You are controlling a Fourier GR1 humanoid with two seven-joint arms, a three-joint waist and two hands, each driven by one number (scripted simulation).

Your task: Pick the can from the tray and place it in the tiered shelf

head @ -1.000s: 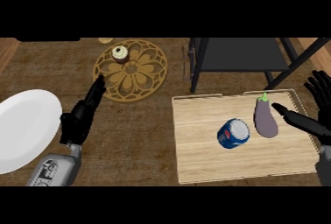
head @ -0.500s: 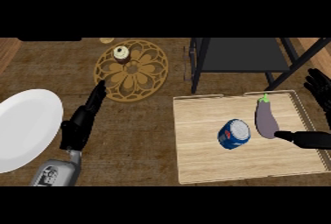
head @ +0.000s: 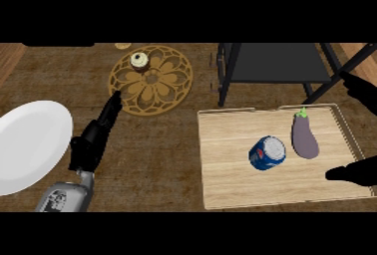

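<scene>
Dark wood bench (head: 162,164) carries a pale tray (head: 228,194), where the blue can (head: 267,153) stands upright just beside an eggplant (head: 304,138), untouched. Since a second ago the right hand (head: 355,172) has slid down toward the tray's right edge, no nearer the can. It is mostly cut off; I cannot tell how its fingers stand. The left hand (head: 94,139) rests with fingers straight beside a white plate (head: 29,144). Only the tiered shelf (head: 276,63)'s lower level shows.
</scene>
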